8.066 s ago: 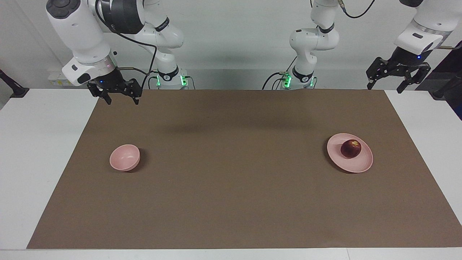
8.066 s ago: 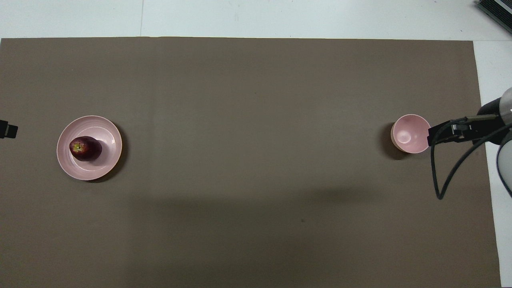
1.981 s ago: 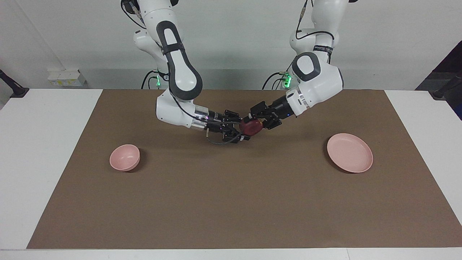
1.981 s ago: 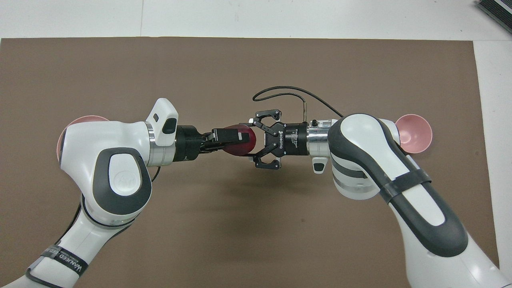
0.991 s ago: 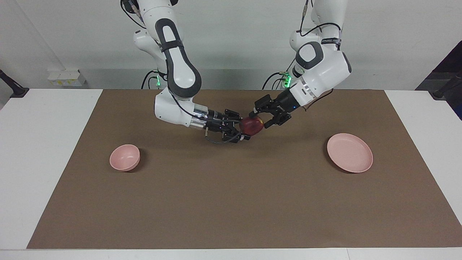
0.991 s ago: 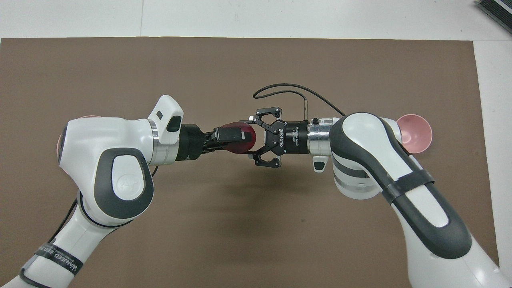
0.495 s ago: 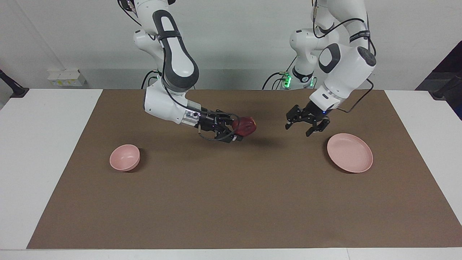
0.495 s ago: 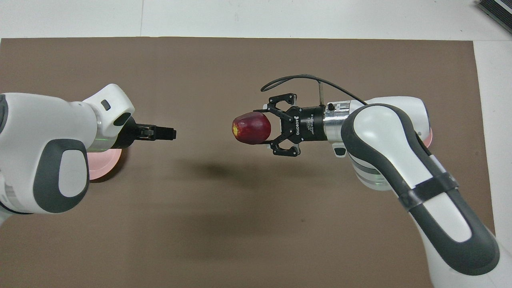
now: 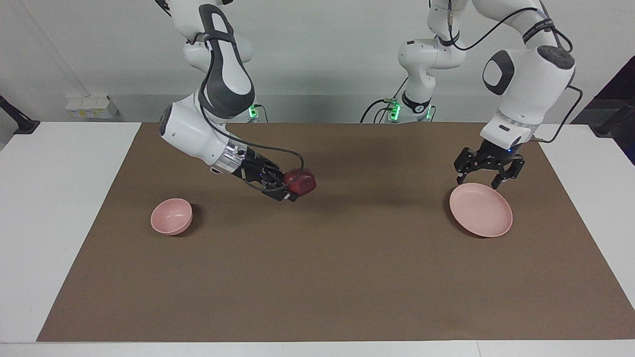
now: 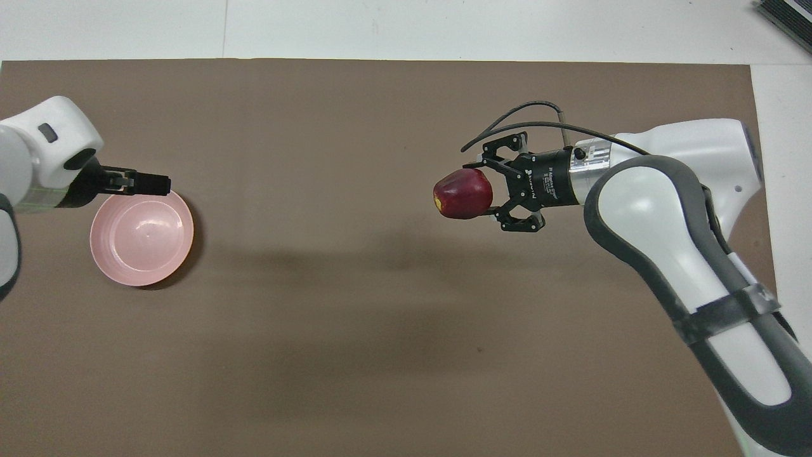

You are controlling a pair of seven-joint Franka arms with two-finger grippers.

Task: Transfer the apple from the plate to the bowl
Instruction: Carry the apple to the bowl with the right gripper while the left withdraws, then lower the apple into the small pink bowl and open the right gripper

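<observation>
The dark red apple [image 9: 302,182] [image 10: 463,193] hangs in the air over the middle of the brown mat, a little toward the right arm's end. My right gripper [image 9: 292,187] [image 10: 474,192] is shut on it, with the wrist tilted down. The small pink bowl [image 9: 171,216] stands empty at the right arm's end; the right arm hides it in the overhead view. The flat pink plate [image 9: 481,210] [image 10: 143,244] lies empty at the left arm's end. My left gripper [image 9: 485,174] [image 10: 158,184] hangs open and empty high above the plate's rim on the side away from the robots.
A brown mat [image 9: 317,277] covers most of the white table [image 9: 54,198]. A black cable [image 9: 278,148] loops from the right wrist above the apple. Nothing else stands on the mat between apple and bowl.
The left gripper has drawn back from the apple to over the plate's rim. The right gripper has carried the apple away from the middle toward the bowl's end.
</observation>
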